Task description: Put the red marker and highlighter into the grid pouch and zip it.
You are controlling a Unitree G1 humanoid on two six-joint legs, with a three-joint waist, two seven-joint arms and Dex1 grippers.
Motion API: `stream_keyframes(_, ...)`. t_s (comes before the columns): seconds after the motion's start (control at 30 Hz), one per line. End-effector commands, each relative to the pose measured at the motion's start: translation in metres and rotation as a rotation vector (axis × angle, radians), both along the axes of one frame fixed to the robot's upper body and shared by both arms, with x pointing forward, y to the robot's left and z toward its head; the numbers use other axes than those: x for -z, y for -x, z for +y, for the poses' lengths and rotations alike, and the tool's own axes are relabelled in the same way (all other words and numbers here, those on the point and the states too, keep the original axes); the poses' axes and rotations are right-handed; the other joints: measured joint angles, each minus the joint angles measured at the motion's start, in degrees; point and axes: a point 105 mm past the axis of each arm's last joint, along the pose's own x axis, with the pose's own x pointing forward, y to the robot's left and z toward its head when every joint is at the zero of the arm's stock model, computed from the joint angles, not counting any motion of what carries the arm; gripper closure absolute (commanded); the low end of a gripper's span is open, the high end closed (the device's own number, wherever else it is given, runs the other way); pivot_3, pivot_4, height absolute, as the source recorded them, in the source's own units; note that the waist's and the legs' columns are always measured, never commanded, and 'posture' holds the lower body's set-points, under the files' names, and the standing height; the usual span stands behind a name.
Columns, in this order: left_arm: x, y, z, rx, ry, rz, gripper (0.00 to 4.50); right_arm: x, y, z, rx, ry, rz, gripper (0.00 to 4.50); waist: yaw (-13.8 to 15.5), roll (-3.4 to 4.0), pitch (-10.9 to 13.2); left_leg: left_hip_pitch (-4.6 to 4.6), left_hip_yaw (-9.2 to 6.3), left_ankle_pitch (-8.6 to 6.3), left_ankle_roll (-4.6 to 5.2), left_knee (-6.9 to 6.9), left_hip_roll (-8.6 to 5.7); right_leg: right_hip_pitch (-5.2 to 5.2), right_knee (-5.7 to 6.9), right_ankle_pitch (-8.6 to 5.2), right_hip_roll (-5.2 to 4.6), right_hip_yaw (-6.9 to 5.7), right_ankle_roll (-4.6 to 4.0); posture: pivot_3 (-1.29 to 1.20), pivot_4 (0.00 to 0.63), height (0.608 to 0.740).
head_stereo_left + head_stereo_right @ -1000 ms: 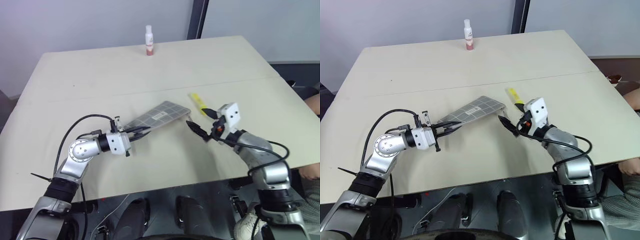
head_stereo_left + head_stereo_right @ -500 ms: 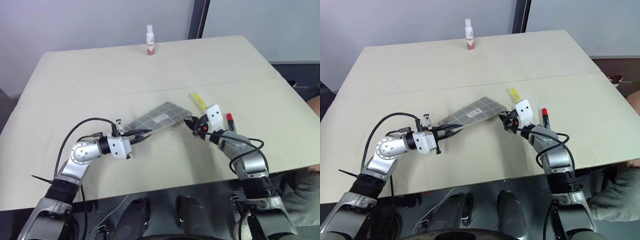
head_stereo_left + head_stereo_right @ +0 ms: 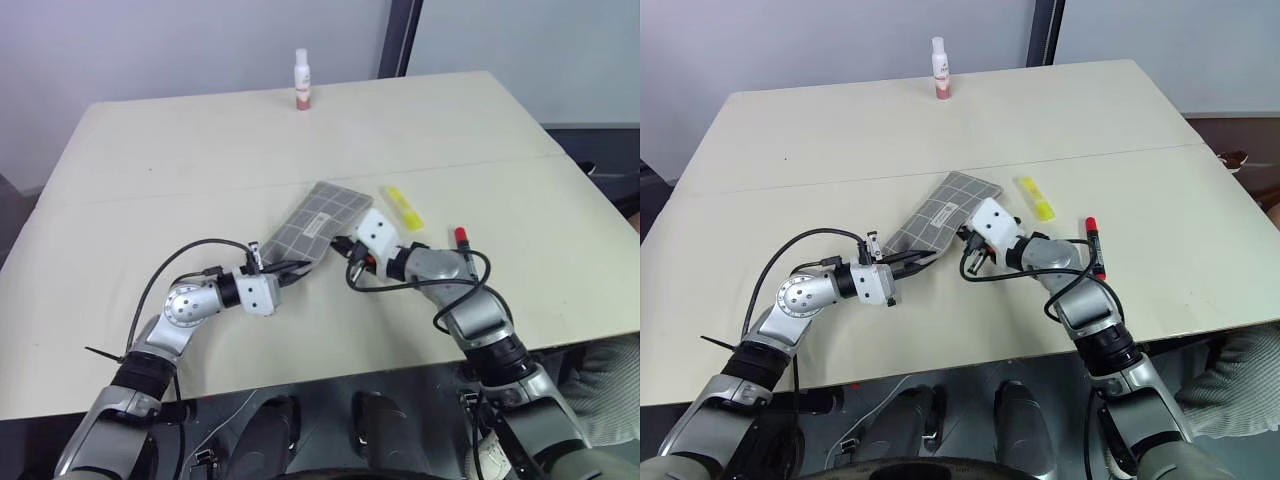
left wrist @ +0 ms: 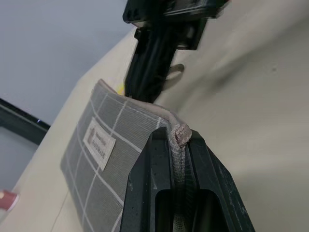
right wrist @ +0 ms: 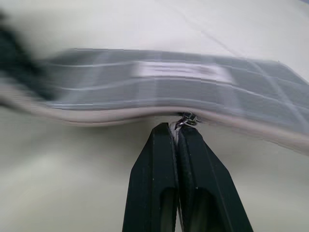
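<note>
1. The left gripper is clenched on the near corner of the grid pouch; in the left wrist view its two black fingers pinch the pouch's beige zipper edge, which bunches up between them.
2. The right gripper has its fingers pressed together, tips at the pouch's metal zipper pull on the long beige edge. Whether the pull is actually pinched between them cannot be told.
3. In the head views the right gripper sits at the 4 o'clock side of the pouch, about halfway along its length, while the left gripper is at the pouch's 7 o'clock end.
4. The pouch lies slantwise on the beige table, running from the left gripper up toward 1 o'clock, white label patch facing up.
5. The highlighter, bright yellow, lies on the table just beside the pouch's far end, at its 3 o'clock and outside it.
6. The red marker lies on the table at 4 o'clock from the highlighter, on the far side of the right forearm from the pouch, also outside it.
7. A small white bottle with a reddish base stands upright near the table's far edge, at 12 o'clock from the pouch and well apart from it.
</note>
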Motion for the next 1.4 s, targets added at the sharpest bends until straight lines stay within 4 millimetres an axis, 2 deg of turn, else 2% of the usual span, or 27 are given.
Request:
stream_keyframes(0.03,-0.012,-0.005,-0.011,0.017,0.015,-0.064,4.50,-0.019,0.015,0.019,-0.143,-0.006,-0.073,4.45,0.04,-0.01,0.00,-0.02,0.00,0.00,0.00,0.01,-0.01,-0.01,0.00,0.00,-0.01,0.00,0.01,0.00,0.150,0.740)
stream_keyframes(0.17,-0.020,-0.014,-0.013,-0.014,0.045,-0.083,4.50,-0.019,0.021,0.014,-0.216,0.065,-0.109,4.45,0.00,-0.01,0.01,-0.02,0.00,0.00,0.00,0.01,-0.03,-0.01,-0.01,0.01,-0.02,-0.01,0.01,0.00,0.150,0.740)
stream_keyframes(0.33,-0.019,-0.016,-0.018,-0.018,0.035,-0.095,4.50,-0.020,0.041,0.024,-0.375,0.088,-0.136,4.45,-0.24,-0.02,0.01,-0.01,-0.02,0.00,0.00,-0.02,0.00,-0.02,0.00,0.00,0.01,-0.02,0.01,0.00,0.150,0.740)
stream_keyframes(0.5,-0.018,-0.013,-0.024,-0.008,0.036,-0.093,4.50,-0.017,0.045,0.020,-0.397,0.122,-0.153,4.45,-0.09,-0.04,0.02,-0.02,-0.02,0.00,0.00,0.00,-0.01,-0.02,0.00,0.01,-0.01,-0.02,0.01,0.00,0.150,0.740)
stream_keyframes(0.63,-0.019,-0.013,-0.025,-0.016,0.055,-0.086,4.50,-0.012,0.040,0.011,-0.341,0.125,-0.153,4.45,-0.06,-0.04,0.02,-0.03,-0.02,0.00,-0.01,0.01,-0.01,-0.01,0.00,0.01,-0.02,-0.02,0.01,0.00,0.150,0.740)
stream_keyframes(0.67,-0.020,-0.013,-0.024,-0.019,0.054,-0.088,4.50,-0.011,0.039,0.007,-0.326,0.124,-0.146,3.99,-0.06,-0.04,0.02,-0.03,-0.03,0.00,-0.01,0.01,-0.01,-0.01,0.00,0.00,-0.02,-0.02,0.01,0.00,0.150,0.740)
stream_keyframes(0.73,-0.022,-0.014,-0.020,-0.035,0.067,-0.084,4.50,-0.011,0.035,-0.002,-0.281,0.125,-0.155,3.57,-0.06,-0.04,0.02,-0.03,-0.03,0.00,-0.01,0.00,-0.01,-0.02,-0.01,0.00,-0.02,-0.03,0.01,0.00,0.150,0.740)
stream_keyframes(0.83,-0.024,-0.013,-0.014,-0.051,0.079,-0.083,4.50,-0.015,0.035,-0.020,-0.207,0.096,-0.158,2.12,0.01,-0.04,0.02,-0.04,-0.04,0.00,-0.01,0.01,-0.01,-0.01,-0.01,0.00,-0.03,-0.02,0.01,0.00,0.150,0.740)
stream_keyframes(0.97,-0.028,-0.013,-0.002,-0.074,0.107,-0.079,4.50,-0.023,0.048,-0.050,-0.061,-0.076,-0.118,0.07,0.56,-0.04,0.02,-0.07,-0.07,-0.01,-0.02,0.00,-0.01,-0.01,-0.04,0.00,-0.04,-0.02,0.01,0.00,0.150,0.740)
stream_keyframes(1.07,-0.034,-0.012,0.004,-0.081,0.143,-0.075,4.50,-0.038,0.051,-0.068,0.068,-0.206,-0.129,0.03,0.76,-0.05,0.03,-0.07,-0.08,-0.01,-0.02,-0.01,0.01,-0.02,-0.05,-0.01,-0.09,-0.01,-0.01,0.00,0.150,0.740)
stream_keyframes(1.2,-0.042,-0.013,0.012,-0.092,0.212,-0.054,4.50,-0.058,0.045,-0.089,0.250,-0.379,-0.181,0.03,1.03,-0.06,0.03,-0.06,-0.07,-0.01,-0.03,0.03,0.07,0.00,-0.05,-0.10,-0.07,0.00,-0.19,0.00,0.150,0.740)
stream_keyframes(1.3,-0.050,-0.014,0.017,-0.092,0.285,-0.019,4.50,-0.058,0.043,-0.097,0.340,-0.437,-0.179,0.03,1.16,-0.06,0.03,-0.06,-0.07,-0.01,-0.03,0.03,0.12,0.01,-0.05,-0.11,-0.05,-0.03,-0.20,0.00,0.150,0.740)
stream_keyframes(1.4,-0.048,-0.014,0.020,-0.090,0.278,-0.010,4.50,-0.050,0.040,-0.100,0.362,-0.382,-0.169,0.03,1.16,-0.05,0.03,-0.07,-0.05,-0.01,-0.02,0.03,0.12,0.01,-0.06,-0.09,-0.05,-0.04,-0.24,0.00,0.150,0.740)
